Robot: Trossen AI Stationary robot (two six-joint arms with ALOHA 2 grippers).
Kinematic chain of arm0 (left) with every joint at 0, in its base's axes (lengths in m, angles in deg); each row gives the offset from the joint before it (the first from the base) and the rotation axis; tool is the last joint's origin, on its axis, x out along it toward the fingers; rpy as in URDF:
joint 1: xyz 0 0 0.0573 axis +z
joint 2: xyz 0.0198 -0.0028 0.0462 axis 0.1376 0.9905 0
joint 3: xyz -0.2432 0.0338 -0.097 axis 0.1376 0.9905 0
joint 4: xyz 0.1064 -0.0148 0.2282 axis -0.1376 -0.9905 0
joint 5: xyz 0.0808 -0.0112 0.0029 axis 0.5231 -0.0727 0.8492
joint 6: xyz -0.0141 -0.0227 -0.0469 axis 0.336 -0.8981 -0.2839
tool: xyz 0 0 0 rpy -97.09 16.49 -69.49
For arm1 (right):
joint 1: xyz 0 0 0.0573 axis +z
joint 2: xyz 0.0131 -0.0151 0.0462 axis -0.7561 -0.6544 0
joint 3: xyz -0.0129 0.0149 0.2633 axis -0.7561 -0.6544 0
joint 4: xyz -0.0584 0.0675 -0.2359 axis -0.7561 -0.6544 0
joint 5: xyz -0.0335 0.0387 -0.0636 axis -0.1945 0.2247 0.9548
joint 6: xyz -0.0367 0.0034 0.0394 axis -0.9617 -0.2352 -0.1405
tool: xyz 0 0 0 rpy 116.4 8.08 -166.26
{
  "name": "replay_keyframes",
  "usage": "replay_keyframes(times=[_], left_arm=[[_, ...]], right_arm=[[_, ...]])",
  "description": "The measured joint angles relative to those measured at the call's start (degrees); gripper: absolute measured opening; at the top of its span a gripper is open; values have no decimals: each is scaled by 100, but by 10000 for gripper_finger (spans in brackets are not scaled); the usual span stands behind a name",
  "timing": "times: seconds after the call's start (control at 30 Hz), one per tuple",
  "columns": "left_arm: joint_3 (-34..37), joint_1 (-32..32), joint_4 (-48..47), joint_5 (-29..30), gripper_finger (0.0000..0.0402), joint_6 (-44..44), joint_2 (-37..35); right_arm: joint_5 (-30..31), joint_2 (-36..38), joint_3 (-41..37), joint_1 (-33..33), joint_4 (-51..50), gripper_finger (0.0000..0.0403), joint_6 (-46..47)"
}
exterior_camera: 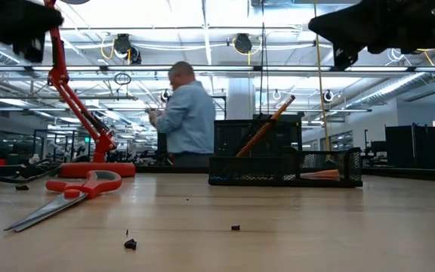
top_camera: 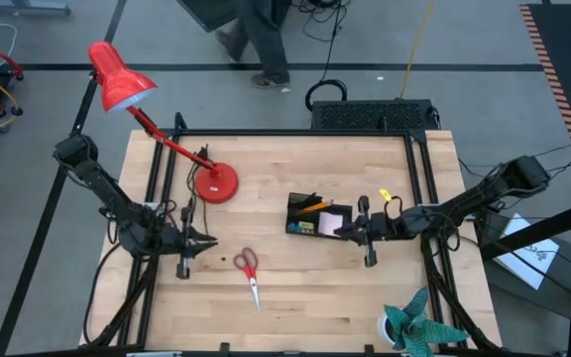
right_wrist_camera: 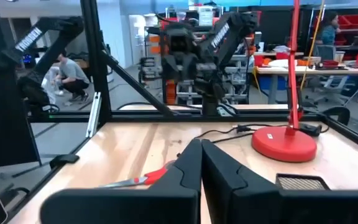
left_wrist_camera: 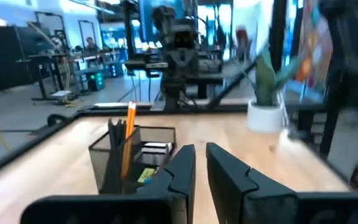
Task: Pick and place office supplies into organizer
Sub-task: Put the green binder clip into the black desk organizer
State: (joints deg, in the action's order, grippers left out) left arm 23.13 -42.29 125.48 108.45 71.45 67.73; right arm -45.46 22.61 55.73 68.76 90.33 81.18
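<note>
The red-handled scissors (top_camera: 249,270) lie flat on the wooden table, blades toward the near edge; they also show in the low view (exterior_camera: 66,198) and the right wrist view (right_wrist_camera: 145,177). The black mesh organizer (top_camera: 300,213) stands right of centre, with an orange pencil (exterior_camera: 266,125) leaning in its tall cup and a pale pink note pad (top_camera: 332,220) in a tray. My left gripper (top_camera: 206,241) hovers slightly open, left of the scissors. My right gripper (top_camera: 348,230) hovers shut at the organizer's right end. Both are raised off the table.
The red desk lamp's base (top_camera: 216,184) sits at the far left, its arm slanting to the far left corner. A teal spiky plant (top_camera: 414,327) stands at the near right corner. Small dark crumbs (exterior_camera: 131,243) lie on the near table. A person (exterior_camera: 183,113) stands beyond the far edge.
</note>
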Motion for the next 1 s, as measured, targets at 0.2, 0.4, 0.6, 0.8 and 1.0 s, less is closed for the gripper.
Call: replay_keyframes(times=[0.2,0.4,0.6,0.8,1.0], left_arm=[[-2492,-167,-4500,741,46,-1064,272],[-4652,-85,-8753,-82,46,-4935,1251],[-4994,69,-10192,-2421,46,-7429,2312],[-4886,-119,-10319,-3054,46,-9151,3390],[-4880,-296,-10398,-1923,46,-11945,4335]], right_arm=[[-8,47,-106,-138,44,0,-16],[-10,47,-106,-168,135,0,4],[-10,47,-106,-166,215,0,-131],[-12,47,-106,-166,338,0,-257],[-13,131,-106,-166,464,0,-414]])
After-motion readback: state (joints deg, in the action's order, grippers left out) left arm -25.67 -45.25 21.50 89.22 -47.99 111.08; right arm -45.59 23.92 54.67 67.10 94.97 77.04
